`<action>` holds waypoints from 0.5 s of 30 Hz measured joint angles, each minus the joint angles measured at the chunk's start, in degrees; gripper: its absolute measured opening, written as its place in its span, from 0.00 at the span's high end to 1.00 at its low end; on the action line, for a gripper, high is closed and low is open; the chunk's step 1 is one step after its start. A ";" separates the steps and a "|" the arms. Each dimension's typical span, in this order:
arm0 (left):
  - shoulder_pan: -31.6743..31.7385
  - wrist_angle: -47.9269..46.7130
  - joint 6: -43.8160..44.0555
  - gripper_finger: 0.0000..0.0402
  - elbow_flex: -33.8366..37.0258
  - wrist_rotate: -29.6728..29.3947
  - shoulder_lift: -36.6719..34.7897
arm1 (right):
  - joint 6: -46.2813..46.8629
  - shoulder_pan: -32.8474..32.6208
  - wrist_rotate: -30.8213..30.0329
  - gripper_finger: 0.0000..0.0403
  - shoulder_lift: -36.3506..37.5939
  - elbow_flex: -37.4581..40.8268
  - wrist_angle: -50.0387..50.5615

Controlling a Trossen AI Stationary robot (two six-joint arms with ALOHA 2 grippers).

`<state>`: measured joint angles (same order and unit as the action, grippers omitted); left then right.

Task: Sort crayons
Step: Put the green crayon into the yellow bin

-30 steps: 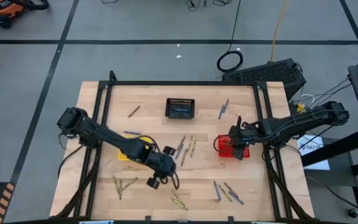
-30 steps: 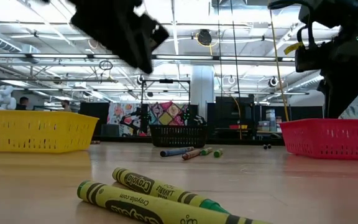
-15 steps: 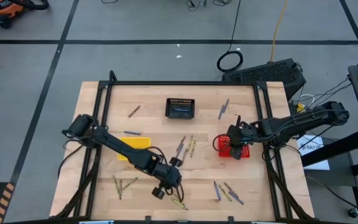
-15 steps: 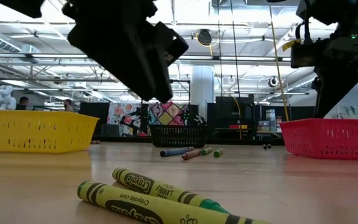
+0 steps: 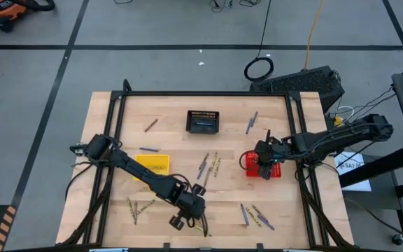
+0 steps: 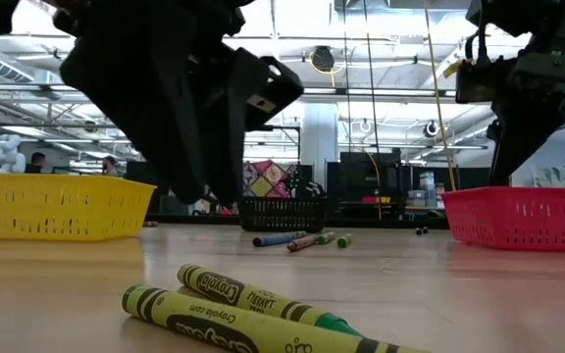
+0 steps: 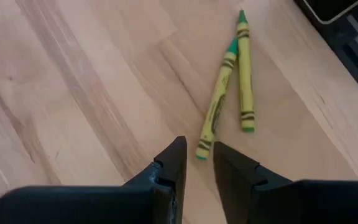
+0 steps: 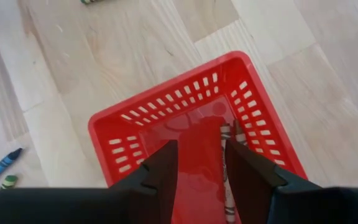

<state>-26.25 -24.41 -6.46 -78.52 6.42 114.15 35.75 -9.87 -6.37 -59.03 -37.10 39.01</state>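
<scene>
while your left gripper (image 7: 197, 163) hangs low over the front of the counter (image 5: 173, 119), its jaws stand a narrow gap apart with nothing between them. just ahead of them in the left wrist view lie two yellow crayons (image 7: 229, 84) with green tips, side by side and touching near those tips; the nearer one's blunt end sits just beyond the jaws. in the low view the same pair (image 6: 253, 314) lies closest to the camera.

your right gripper (image 8: 201, 162) hovers above the red basket (image 5: 252, 168) at the right side of the counter, jaws apart and empty. you can see two crayons (image 8: 225, 168) lying along the basket floor near one wall.

the yellow basket (image 5: 152, 164) sits left of centre, partly under the left arm; you cannot tell from above what it holds. the black basket (image 5: 203, 121) stands toward the back, and its contents are too dark to make out.

loose crayons are scattered elsewhere: a brown one (image 5: 150, 124) at back left, two blue ones (image 5: 251, 122) at back right, a mixed cluster (image 5: 208, 166) in the middle, a yellow group (image 5: 137, 207) at front left, and more (image 5: 257, 215) at front right.
</scene>
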 joint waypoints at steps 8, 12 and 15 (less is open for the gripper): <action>-1.06 0.87 0.01 0.79 0.00 0.44 0.00 | 0.00 0.00 0.02 0.70 0.01 0.00 -0.87; -1.11 1.46 0.02 0.79 0.00 0.41 0.00 | 0.01 0.00 0.02 0.70 0.01 0.00 -1.17; -1.21 1.47 0.02 0.79 0.00 0.41 0.00 | 0.20 0.00 0.04 0.70 0.01 0.00 -1.18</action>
<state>-27.46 -22.94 -6.44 -78.52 6.83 114.15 35.94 -9.87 -6.33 -59.02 -37.10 37.82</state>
